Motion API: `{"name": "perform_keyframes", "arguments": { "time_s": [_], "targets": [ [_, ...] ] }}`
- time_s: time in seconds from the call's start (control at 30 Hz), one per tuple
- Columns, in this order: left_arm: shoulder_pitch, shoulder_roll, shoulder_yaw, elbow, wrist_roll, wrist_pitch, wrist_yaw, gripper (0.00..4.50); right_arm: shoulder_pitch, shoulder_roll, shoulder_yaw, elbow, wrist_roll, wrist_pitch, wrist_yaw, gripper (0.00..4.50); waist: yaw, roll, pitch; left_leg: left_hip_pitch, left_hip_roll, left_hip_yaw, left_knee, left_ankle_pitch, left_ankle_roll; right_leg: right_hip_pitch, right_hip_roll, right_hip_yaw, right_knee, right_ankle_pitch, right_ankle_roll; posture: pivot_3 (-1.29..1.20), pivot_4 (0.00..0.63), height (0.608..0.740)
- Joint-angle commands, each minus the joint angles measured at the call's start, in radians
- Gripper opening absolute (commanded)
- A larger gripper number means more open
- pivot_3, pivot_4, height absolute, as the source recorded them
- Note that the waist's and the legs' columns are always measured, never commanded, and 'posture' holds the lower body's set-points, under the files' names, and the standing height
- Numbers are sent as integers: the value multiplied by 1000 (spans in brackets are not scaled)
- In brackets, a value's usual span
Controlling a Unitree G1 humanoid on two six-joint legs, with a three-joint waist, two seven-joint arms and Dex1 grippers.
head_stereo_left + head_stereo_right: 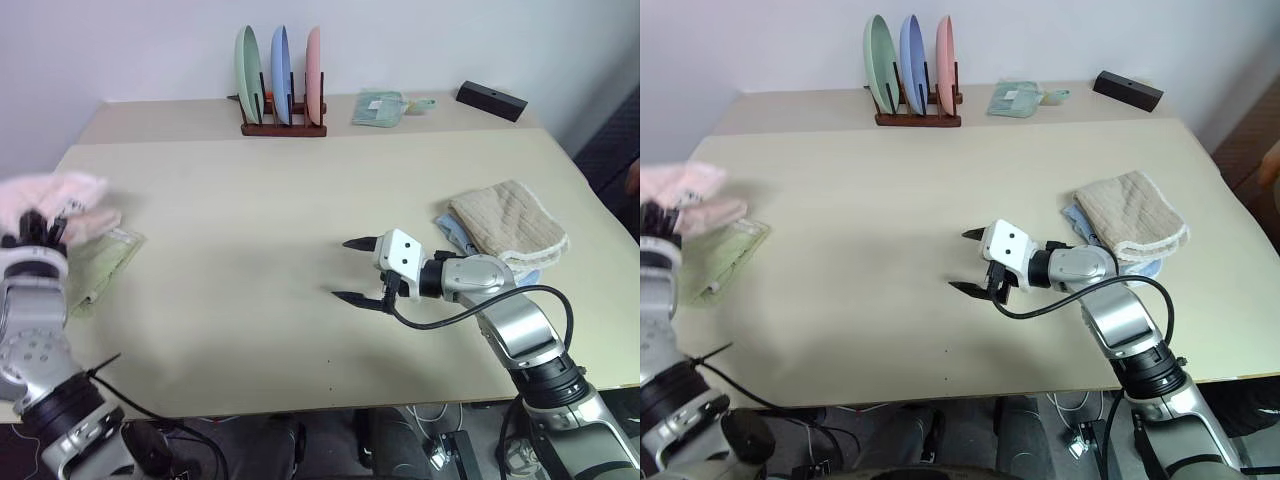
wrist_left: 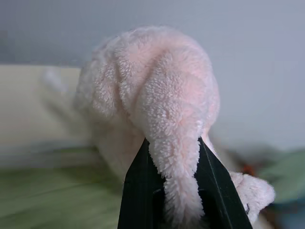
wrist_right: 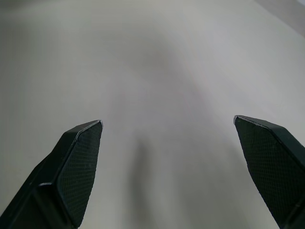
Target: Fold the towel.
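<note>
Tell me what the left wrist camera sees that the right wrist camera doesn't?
Left wrist camera: the fluffy pale pink terry towel pinched in the shut left claw, with a light green towel lying below. Right wrist camera: the right claw wide open, holding nothing, its two black fingers spread apart. Both: some of the cream-coloured table.

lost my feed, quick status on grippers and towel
Left gripper shut on pink towel, at table's left edge. Right gripper open, empty, mid-table. Nothing in the way.
</note>
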Motion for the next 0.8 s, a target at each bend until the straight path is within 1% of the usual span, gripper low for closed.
{"name": "perform_keyframes", "arguments": {
  "time_s": [0.03, 0.1, 0.13, 0.23, 0.33, 0.37, 0.47, 0.57, 0.63, 0.7, 0.73, 0.77, 0.8],
  "targets": [
    [45, -30, 15, -41, -24, -26, 27, 31, -12, 2, -7, -3, -3, -30, 2, 4500, 3, -2, -1, 0, 0, -1, 0, 0, 0, 1, 0, -1, 0, 0, 0, 0, 150, 726],
    [92, -63, -3, -70, -50, -14, 8, 814, -12, 0, -7, -2, -3, -33, 4, 4500, 1, -2, -1, 1, 0, -1, 1, 0, 1, 3, 0, -1, 0, 0, 0, 0, 150, 726],
    [102, -70, -9, -80, -71, -2, 7, 1133, -12, -1, -6, -2, -3, -34, 5, 4500, 0, -2, -1, 1, 0, -1, 1, 0, 1, 3, -1, -1, -1, 0, 0, 0, 150, 726],
    [122, -71, -14, -100, -80, -16, 25, 2699, -10, -7, -8, 1, -1, -38, 12, 4500, -1, -3, -1, 1, 0, -1, 1, 0, 0, 3, 0, -1, 0, 0, 0, 0, 150, 726],
    [155, -82, 17, -132, -114, -27, 79, 4279, -17, -6, -6, 20, -3, -48, 21, 4500, -4, -3, -1, 2, 1, -1, 1, 0, 0, 3, 0, -1, 0, 0, 0, 0, 150, 726],
    [185, -87, 26, -164, -116, -31, 93, 4440, -27, -2, -1, 34, -5, -53, 26, 4500, -6, -3, -1, 2, 1, -1, 0, 0, 0, 3, 0, -1, 0, 0, 0, 0, 150, 726],
    [255, -101, 31, -244, -101, -63, 128, 4440, -50, 4, 4, 75, -6, -75, 42, 4500, -8, -3, -1, 2, 1, 0, 0, -1, 0, 2, 0, 0, -1, 0, 0, 0, 150, 726],
    [318, -109, 76, -322, -91, -128, 161, 4440, -82, 18, 9, 128, -11, -99, 53, 4500, -6, -4, -1, 2, 1, 0, 0, -1, 0, 2, 0, 0, -1, 0, 0, 0, 150, 726],
    [358, -79, 72, -359, -53, -145, 158, 4440, -101, 27, 2, 167, -11, -116, 53, 4500, -3, -4, -1, 2, 1, 0, 0, -1, 0, 2, 0, 0, -1, 0, 0, 0, 150, 726],
    [384, -42, 39, -394, -19, -139, 134, 4440, -116, 35, -15, 202, -3, -123, 50, 4500, 2, -4, -1, 2, 1, 0, 0, -1, 0, 3, 0, 0, -1, 0, 0, 0, 150, 726],
    [393, -15, 4, -415, 4, -127, 114, 4440, -125, 38, -27, 224, 4, -124, 50, 4500, 3, -4, -1, 2, 1, 0, 0, -1, 0, 3, 0, -1, -1, 0, 0, 0, 150, 726],
    [407, 49, -62, -443, 50, -107, 49, 4440, -133, 45, -42, 243, 8, -123, 38, 4500, 6, -5, -1, 2, 0, -1, 0, -1, 0, 4, 0, -1, -1, 0, 0, 0, 150, 726],
    [413, 91, -115, -466, 87, -94, 10, 4440, -141, 47, -55, 264, 13, -129, 35, 4500, 10, -5, -1, 2, 0, -1, 0, -1, 1, 4, 0, -1, -1, 0, 0, 0, 150, 726]
  ]
}}
